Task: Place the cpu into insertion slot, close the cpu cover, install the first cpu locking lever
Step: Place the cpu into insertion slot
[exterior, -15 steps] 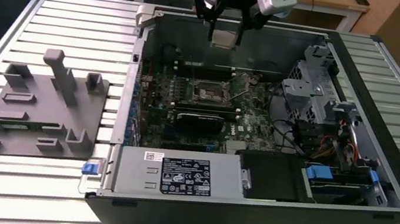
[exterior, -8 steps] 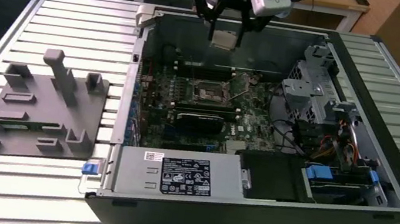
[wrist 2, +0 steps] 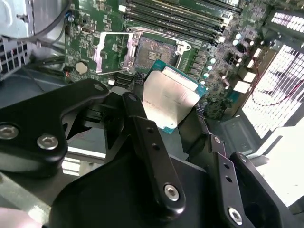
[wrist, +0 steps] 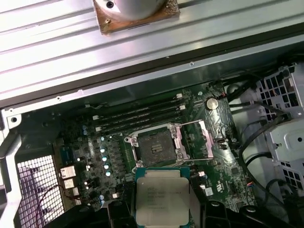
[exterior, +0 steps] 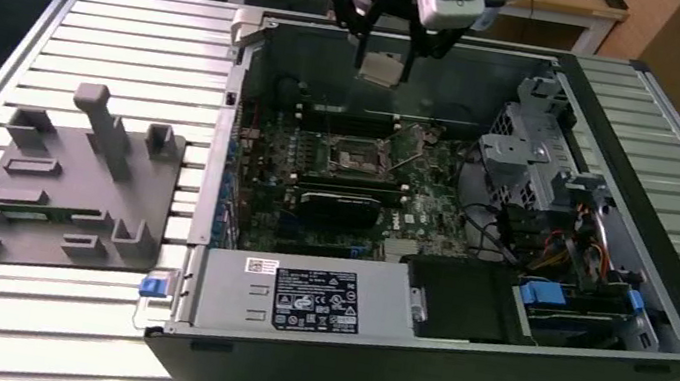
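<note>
While the end effector hangs over the open computer case on the desk, its black fingers are set wide on two opposite edges of the cpu. The chip's silver face lies bare and tilted between them. The insertion slot sits uncovered on the green motherboard, well apart from the chip. Just beside the slot, the cpu cover stands flipped open. In the exterior view the held chip hangs high, near the case's rim.
</note>
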`<state>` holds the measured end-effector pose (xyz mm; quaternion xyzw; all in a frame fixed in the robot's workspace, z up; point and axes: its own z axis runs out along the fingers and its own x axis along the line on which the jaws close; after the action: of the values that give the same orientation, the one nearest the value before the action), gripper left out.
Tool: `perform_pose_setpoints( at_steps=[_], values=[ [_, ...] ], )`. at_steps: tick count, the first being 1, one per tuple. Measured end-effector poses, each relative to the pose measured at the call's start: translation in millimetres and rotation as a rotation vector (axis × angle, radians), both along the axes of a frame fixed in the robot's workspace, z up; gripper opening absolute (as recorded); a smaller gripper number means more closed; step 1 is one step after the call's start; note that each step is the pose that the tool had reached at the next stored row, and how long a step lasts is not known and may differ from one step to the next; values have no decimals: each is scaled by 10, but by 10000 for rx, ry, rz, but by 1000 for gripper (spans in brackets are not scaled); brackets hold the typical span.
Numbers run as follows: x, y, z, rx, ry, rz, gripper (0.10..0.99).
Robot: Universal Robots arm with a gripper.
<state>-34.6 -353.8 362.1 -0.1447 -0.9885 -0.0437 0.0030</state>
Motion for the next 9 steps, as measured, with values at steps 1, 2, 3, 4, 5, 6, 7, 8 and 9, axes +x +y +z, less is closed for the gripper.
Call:
perform_pose_setpoints(
  at_steps=[1,2,3,4,5,6,7,8,9],
  values=[
    [0,0,-1,-4,0,-131,541],
    [0,0,-3,-8,-1,-254,541],
    [0,0,-4,-14,-1,-373,541],
    [0,0,-5,-19,0,-498,541],
    [0,0,-6,-24,0,-634,541],
    [0,0,-7,-28,0,-767,541],
    [0,0,-8,-31,0,-902,541],
    [0,0,-9,-36,0,-1034,541],
    [0,0,-10,-42,0,-1177,541]
  ],
)
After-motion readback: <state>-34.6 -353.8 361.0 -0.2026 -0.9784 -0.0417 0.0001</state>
